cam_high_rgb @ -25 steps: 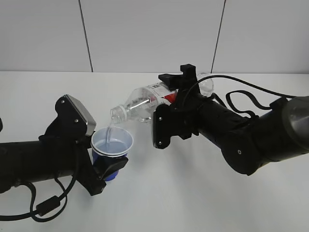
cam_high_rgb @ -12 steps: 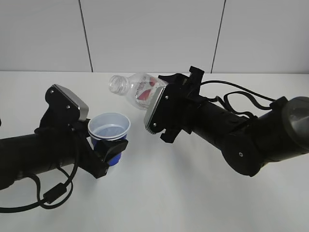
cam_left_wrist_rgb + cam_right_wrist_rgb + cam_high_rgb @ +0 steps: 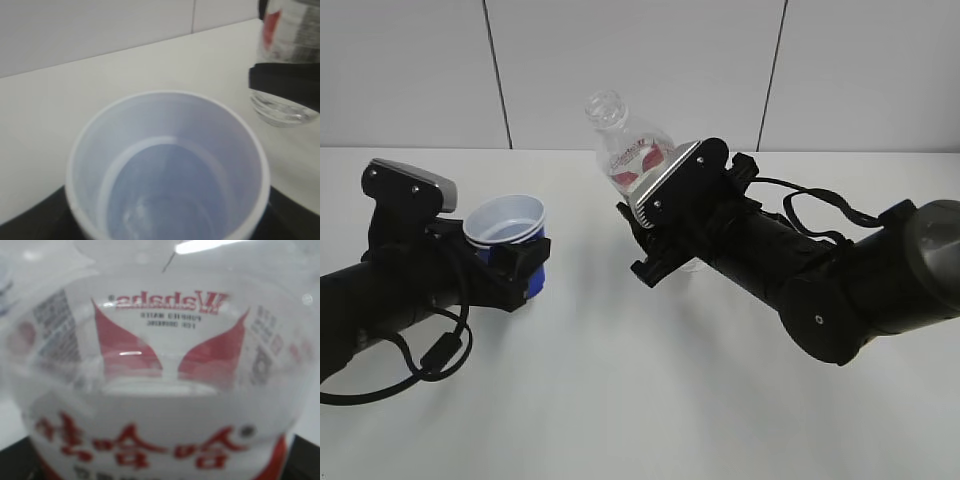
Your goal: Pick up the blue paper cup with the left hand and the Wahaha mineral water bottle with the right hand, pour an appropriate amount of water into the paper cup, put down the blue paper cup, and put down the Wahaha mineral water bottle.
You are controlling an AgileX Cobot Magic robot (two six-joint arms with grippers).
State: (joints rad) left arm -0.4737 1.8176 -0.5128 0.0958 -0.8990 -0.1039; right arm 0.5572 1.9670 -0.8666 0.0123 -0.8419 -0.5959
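Gripper states, both arms: my left hand (image 3: 510, 265) is closed around the blue paper cup (image 3: 507, 235), its black jaws pressing the cup's lower blue wall from either side, so that the cup is carried clear of the white table (image 3: 620, 400) and sits roughly upright with a slight lean. Seen from the left wrist, the blue paper cup (image 3: 167, 170) fills the lower frame — white rim, white inner wall, and a shallow pool of water in the bottom. My right hand (image 3: 655, 240) is clamped on the Wahaha mineral water bottle (image 3: 625, 150), gripping it around the lower body; the grey-edged finger plate lies across the front of the bottle. Taking the cup as landmark, the bottle stands to the cup's right and well apart from it, with its open neck higher than the cup's rim and tilted a little toward the cup's side. No water runs from the neck. From the left wrist, the Wahaha mineral water bottle (image 3: 287, 30) shows beyond the cup's right edge, its clear rounded base hanging below a black jaw. In the right wrist view, the Wahaha mineral water bottle (image 3: 155, 390) fills the frame — red-and-white label close against the lens, lettering seen mirrored through the clear plastic. The wall behind the cup is pale grey with dark seams.
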